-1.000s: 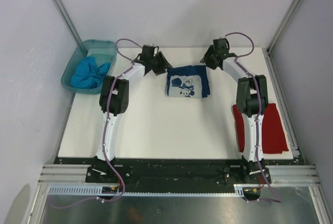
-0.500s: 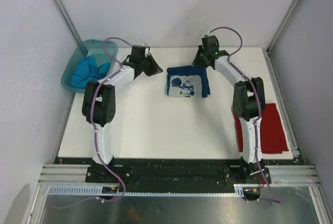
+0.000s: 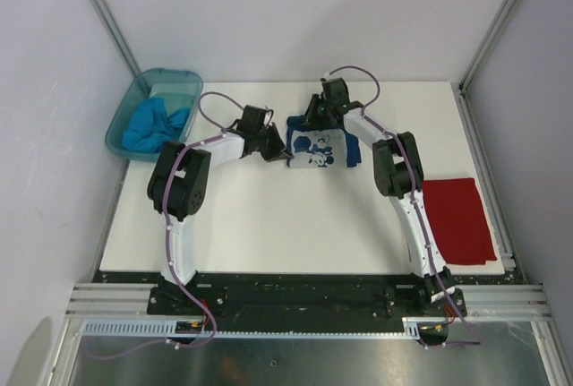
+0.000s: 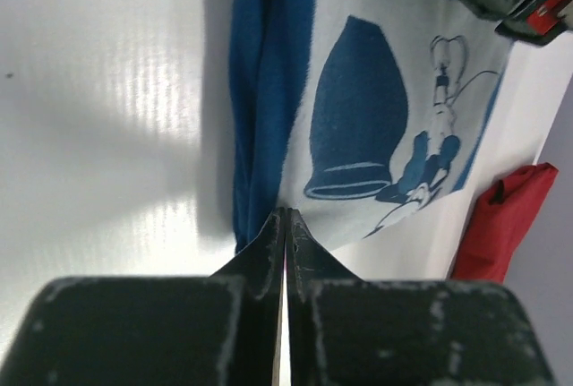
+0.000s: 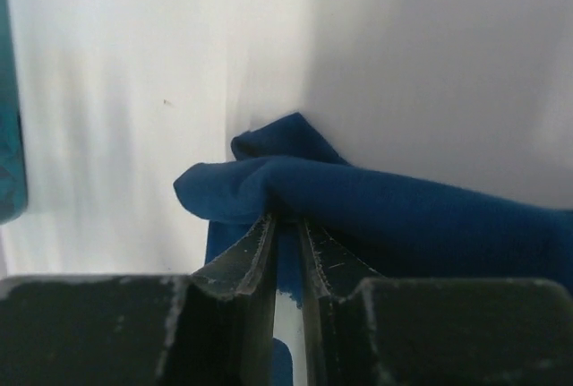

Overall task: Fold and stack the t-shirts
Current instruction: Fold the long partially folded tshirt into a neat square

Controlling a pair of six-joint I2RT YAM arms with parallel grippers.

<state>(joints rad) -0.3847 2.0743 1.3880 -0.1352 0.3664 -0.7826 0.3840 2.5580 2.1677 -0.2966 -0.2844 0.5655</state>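
Pinching navy t-shirt (image 5: 403, 207): right gripper (image 5: 285, 221) | left gripper (image 4: 285, 218) closed at its edge; both nearer (swung inward)

Can't tell from above how left tool (image 4: 285, 222) or right tool (image 5: 286, 225) meets the navy t-shirt (image 3: 324, 149), with tips buried under their own bodies; getting the navy t-shirt at both tools' tips, plus a clipped corner of red t-shirt (image 4: 501, 225) and a blurred tub (image 5: 7, 135) sliver in wrist views.

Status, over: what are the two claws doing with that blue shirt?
Right gripper pinching blue shirt, far edge. Left gripper shut at its left edge. Nothing in the way.
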